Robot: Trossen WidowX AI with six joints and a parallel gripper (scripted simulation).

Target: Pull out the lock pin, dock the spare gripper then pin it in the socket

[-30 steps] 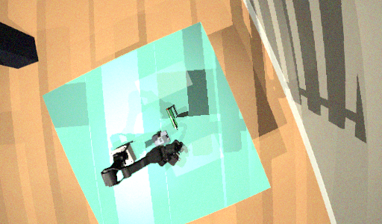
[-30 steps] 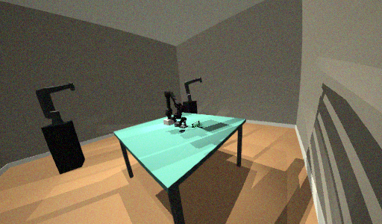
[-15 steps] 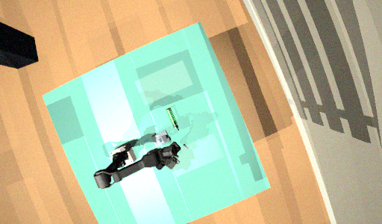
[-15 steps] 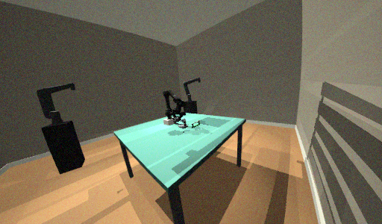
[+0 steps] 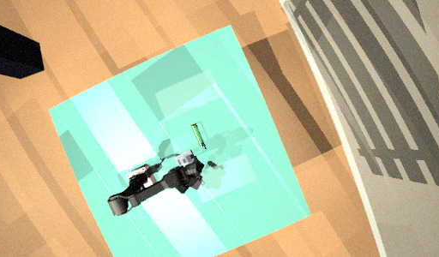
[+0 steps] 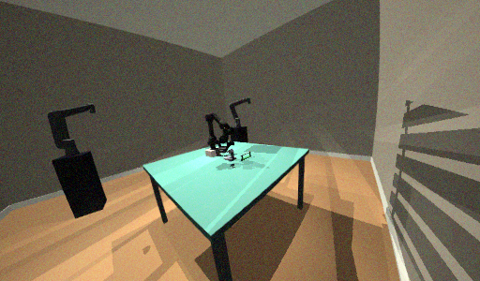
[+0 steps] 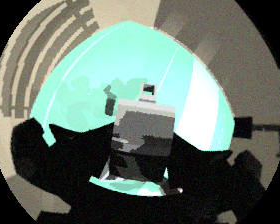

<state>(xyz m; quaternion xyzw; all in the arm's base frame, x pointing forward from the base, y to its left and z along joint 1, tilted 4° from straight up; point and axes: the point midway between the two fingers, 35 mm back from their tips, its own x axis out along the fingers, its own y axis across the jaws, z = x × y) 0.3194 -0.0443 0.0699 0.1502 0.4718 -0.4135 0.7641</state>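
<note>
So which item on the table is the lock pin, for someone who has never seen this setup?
Start at the turquoise table and find the black arm's gripper, shut on a pale grey block. Just beyond it, apart from the arm, lies a thin green rod with a reddish end, the only green, stick-shaped thing there.
</note>
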